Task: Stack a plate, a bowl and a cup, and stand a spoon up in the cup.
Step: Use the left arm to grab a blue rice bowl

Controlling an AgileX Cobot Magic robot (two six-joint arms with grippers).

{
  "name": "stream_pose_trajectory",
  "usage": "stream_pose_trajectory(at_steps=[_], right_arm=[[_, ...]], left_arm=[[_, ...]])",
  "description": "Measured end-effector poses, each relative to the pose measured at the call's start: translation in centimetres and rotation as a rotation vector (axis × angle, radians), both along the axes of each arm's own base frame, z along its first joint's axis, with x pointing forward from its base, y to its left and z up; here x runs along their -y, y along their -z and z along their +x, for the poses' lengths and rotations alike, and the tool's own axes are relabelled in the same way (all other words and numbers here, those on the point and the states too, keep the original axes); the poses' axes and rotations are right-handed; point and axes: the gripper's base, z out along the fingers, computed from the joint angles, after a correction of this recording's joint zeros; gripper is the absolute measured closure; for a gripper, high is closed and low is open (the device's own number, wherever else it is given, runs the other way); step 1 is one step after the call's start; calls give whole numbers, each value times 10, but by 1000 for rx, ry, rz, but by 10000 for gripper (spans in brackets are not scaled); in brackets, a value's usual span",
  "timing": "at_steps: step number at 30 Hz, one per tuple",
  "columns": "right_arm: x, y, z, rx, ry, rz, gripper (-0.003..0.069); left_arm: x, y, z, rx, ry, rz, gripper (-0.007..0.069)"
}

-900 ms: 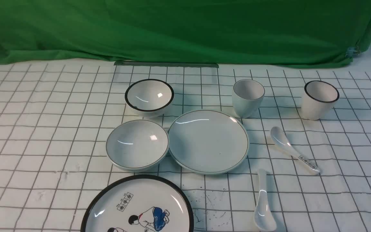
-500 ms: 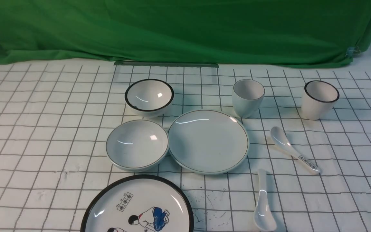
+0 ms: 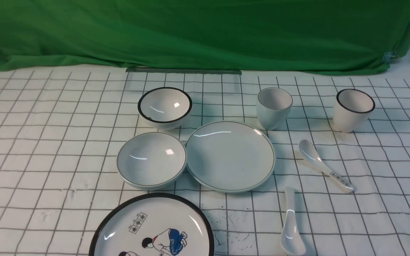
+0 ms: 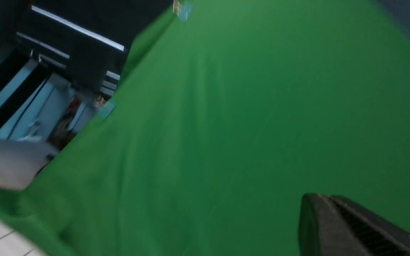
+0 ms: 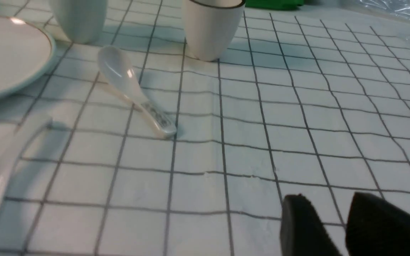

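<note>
You had the plain pale grey-blue round plate lying flat in the middle of the white black-checked tablecloth. The shallow glossy grey-blue bowl sat just beside it on its left, their rims almost touching. The handleless grey-blue cup stood upright just behind the plate's far right edge. The plain glossy white ceramic soup spoon lay near the front edge, to the right of the plate, with its scoop toward you.

The white spoon with a printed label lay further right. A black-rimmed white cup stood behind it, and a black-rimmed white bowl stood behind the grey-blue bowl. A cartoon-figure plate lay at the front.

Your right gripper hung low over bare cloth to the right of both spoons, its black fingers partly open and gripping nothing. Your left gripper showed only one finger against the green backdrop cloth, and it was shut on nothing.
</note>
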Motion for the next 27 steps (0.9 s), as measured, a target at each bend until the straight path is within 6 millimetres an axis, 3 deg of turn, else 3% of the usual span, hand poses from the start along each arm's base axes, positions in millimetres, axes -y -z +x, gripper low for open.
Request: stream_pose_trajectory(at_steps=[1, 2, 3, 4, 5, 6, 7, 9, 10, 11, 13, 14, 15, 18, 19, 20, 23, 24, 26, 27], right_arm=[[0, -1, 0, 13, 3, 23, 421], [-2, -8, 2, 92, 19, 164, 421], [-2, -9, 2, 102, 21, 181, 421], [-3, -19, 3, 217, 31, 355, 421], [-3, -27, 3, 302, 27, 469, 421], [-3, -29, 3, 324, 24, 497, 421], [-3, -36, 3, 398, 9, 577, 421], [-3, -40, 2, 437, -2, 608, 421], [-3, -44, 1, 477, -15, 633, 421], [-3, -44, 1, 484, -18, 636, 421], [-3, -47, 1, 509, -26, 654, 421], [-3, -47, 1, 513, -27, 668, 421], [-3, -47, 1, 513, -27, 673, 421], [-5, -42, 2, 424, -27, 680, 432], [-6, -43, 3, 330, -25, 663, 454], [-7, -42, 4, 298, -25, 657, 459], [-11, -66, 4, 114, -67, 587, 535], [-14, -82, 3, -20, -109, 509, 572], [-20, -108, 3, -185, -195, 400, 610], [-21, -112, 4, -184, -206, 400, 612]], left_arm=[[0, -1, -1, 14, 1, -4, 615], [-1, -19, -8, 133, 26, -58, 615], [-1, -25, -10, 154, 30, -61, 615], [2, -61, -21, 238, 65, -48, 615], [7, -91, -25, 225, 82, 18, 615], [8, -94, -25, 199, 85, 47, 615], [16, -128, -24, 98, 100, 172, 615], [20, -156, -21, 4, 118, 245, 615], [25, -177, -4, -184, 158, 307, 615], [25, -179, 4, -226, 166, 312, 615], [30, -189, 45, -549, 240, 379, 615], [32, -186, 64, -695, 276, 416, 615], [32, -185, 68, -721, 283, 421, 615], [35, -145, 141, -1091, 385, 504, 615], [36, -123, 172, -1209, 421, 525, 615], [36, -115, 180, -1242, 432, 528, 615], [39, -70, 229, -1433, 519, 521, 615], [45, -55, 247, -1489, 575, 538, 615], [57, -43, 267, -1517, 623, 589, 615], [59, -44, 269, -1513, 625, 597, 615]])
